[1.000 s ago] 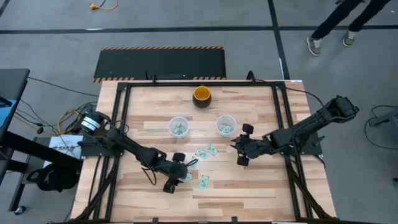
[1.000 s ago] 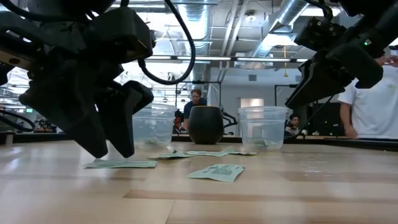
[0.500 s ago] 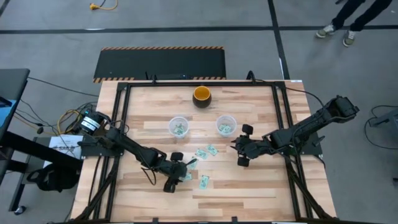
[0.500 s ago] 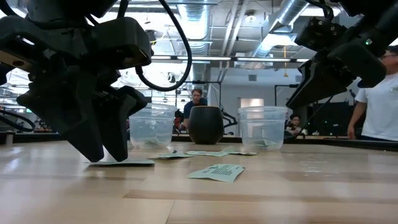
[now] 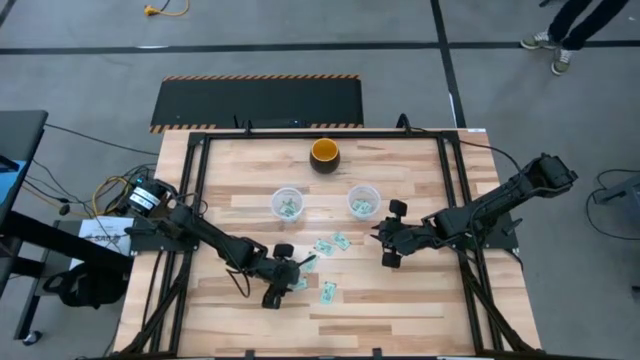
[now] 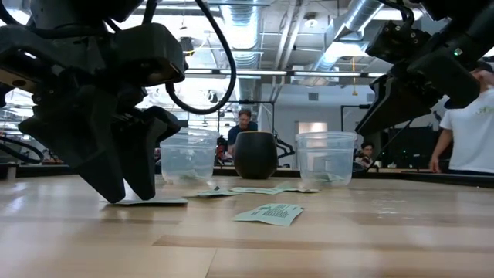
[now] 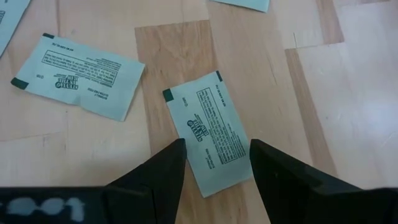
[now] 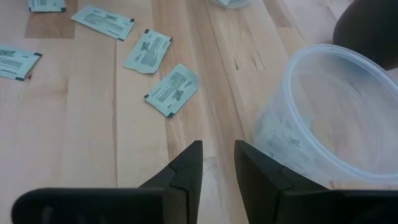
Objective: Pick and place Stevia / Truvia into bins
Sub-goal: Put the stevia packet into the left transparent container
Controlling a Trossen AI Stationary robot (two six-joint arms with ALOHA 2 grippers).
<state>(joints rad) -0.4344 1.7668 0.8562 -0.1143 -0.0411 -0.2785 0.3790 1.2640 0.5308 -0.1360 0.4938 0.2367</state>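
Lowered since before, left end effector point(image 7: 212, 163) straddles a sachet point(image 7: 210, 138), fingers spread; right end effector point(image 8: 217, 163) hovers, slightly parted.

The table point(image 5: 400, 290) was pale wood in butt-jointed planks, smooth with a soft sheen. Matt printed paper sachets point(image 7: 214, 139) lay flat on it. The two bins point(image 6: 325, 157) were clear, glossy plastic, slightly clouded. The left gripper point(image 7: 214, 171) had matt black plastic-looking fingers point(image 7: 163, 173).

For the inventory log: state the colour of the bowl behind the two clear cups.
The bowl is dark outside and orange inside, best seen in the high view.
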